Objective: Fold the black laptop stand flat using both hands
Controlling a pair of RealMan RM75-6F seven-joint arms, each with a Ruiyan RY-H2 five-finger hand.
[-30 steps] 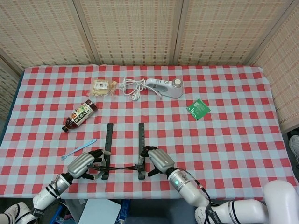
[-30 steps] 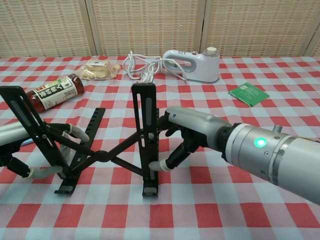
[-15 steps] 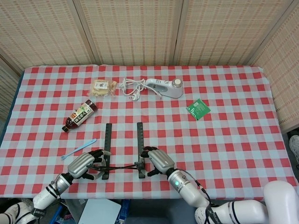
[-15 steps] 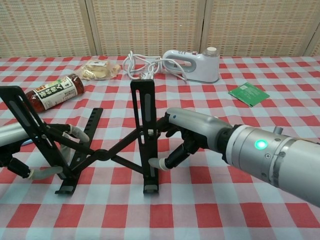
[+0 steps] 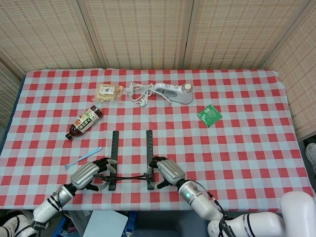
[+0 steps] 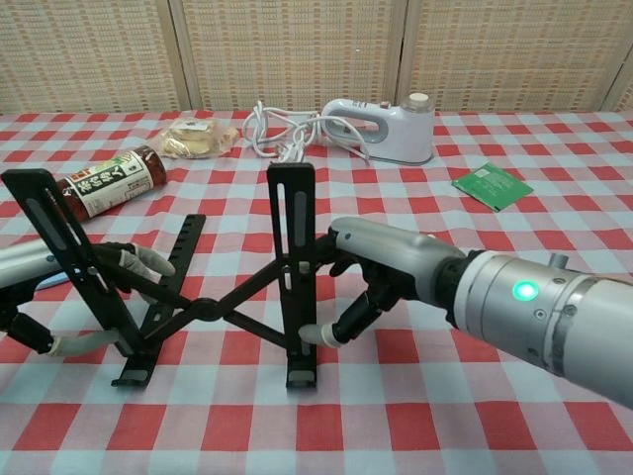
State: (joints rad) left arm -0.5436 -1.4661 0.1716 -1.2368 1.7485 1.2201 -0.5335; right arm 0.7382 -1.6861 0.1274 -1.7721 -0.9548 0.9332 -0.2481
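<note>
The black laptop stand (image 6: 198, 297) stands raised near the table's front edge, its two slotted arms (image 5: 149, 148) angled up and joined by crossed struts. My left hand (image 6: 59, 297) grips the stand's left arm, with fingers curled around it and the strut. My right hand (image 6: 381, 272) grips the right arm (image 6: 297, 247) from the right side, thumb tip in front of its lower part. From above, my left hand (image 5: 89, 174) and right hand (image 5: 168, 171) sit at the stand's near end (image 5: 129, 177).
A sauce bottle (image 5: 84, 122) lies left of the stand, a blue toothbrush (image 5: 83, 157) beside my left hand. Further back are a snack packet (image 5: 109, 92), a white corded appliance (image 5: 173, 92) and a green sachet (image 5: 209, 115).
The stand's right arm tipped slightly left half a second ago, then swung back right. Both hands kept their grip.
</note>
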